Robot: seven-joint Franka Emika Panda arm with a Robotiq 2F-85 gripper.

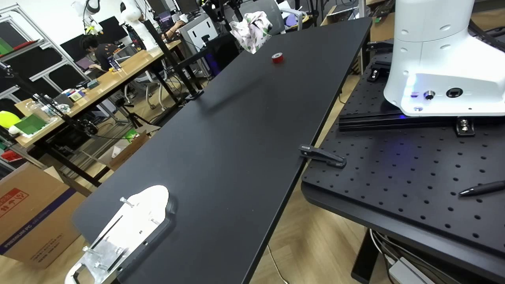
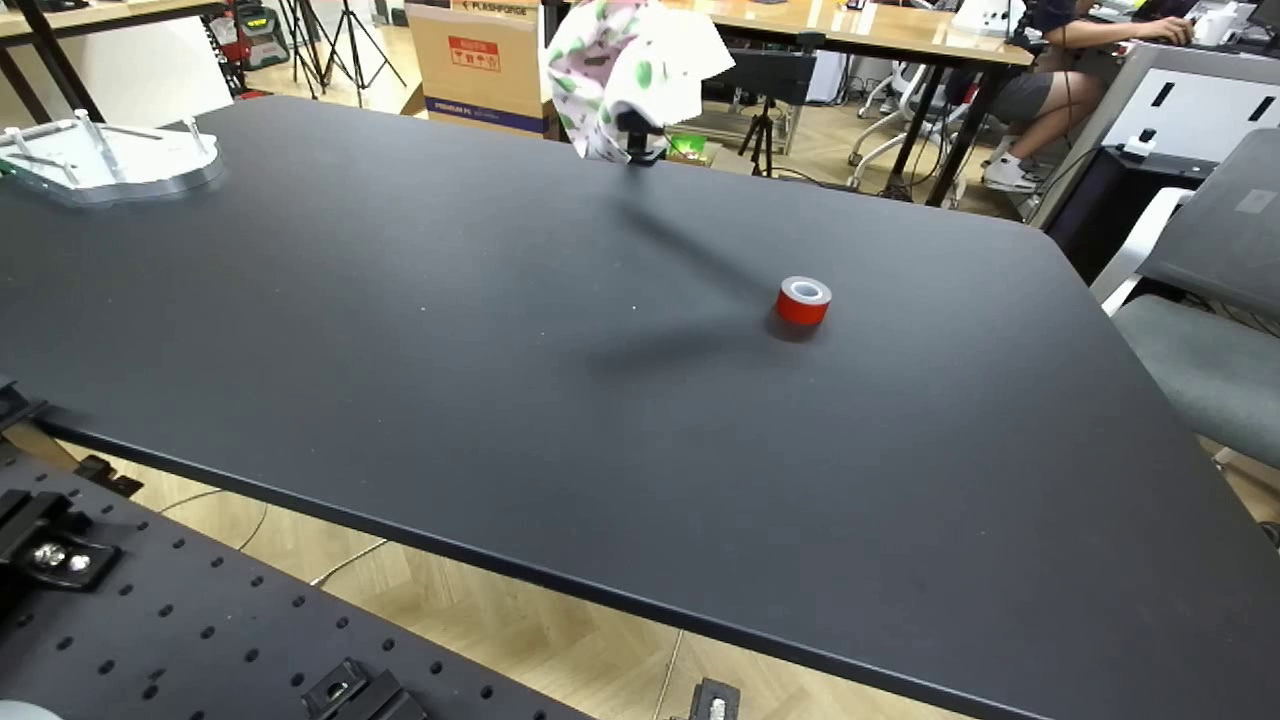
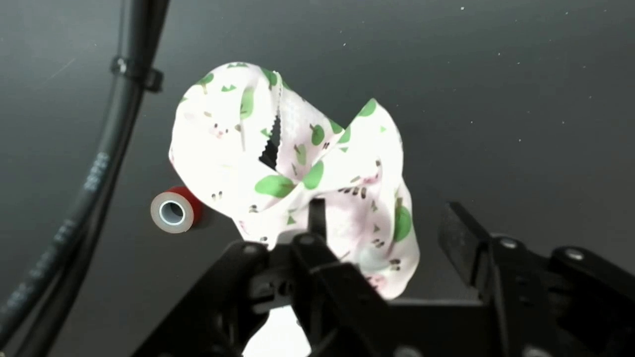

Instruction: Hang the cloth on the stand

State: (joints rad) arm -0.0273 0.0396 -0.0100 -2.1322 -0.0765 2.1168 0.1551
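Observation:
The cloth (image 1: 252,31) is white and pink with green leaves. It is bunched up in the air above the table in both exterior views (image 2: 640,80). The black stand (image 1: 169,57) has a post clamped at the table's far edge and a side bar (image 2: 780,75), partly behind the cloth. My gripper (image 3: 384,208) is open, its fingers well apart. In the wrist view the cloth (image 3: 357,208) lies around the left fingertip; the right finger is apart from it. The cloth is at that finger, not on the bar. The gripper (image 1: 227,17) also shows above the cloth.
A red tape roll (image 2: 803,303) stands on the dark table (image 2: 450,400), near the cloth in the wrist view (image 3: 173,212). A metal plate with pegs (image 1: 130,225) lies at one table end. A grey chair (image 2: 1210,300) stands beyond the other end.

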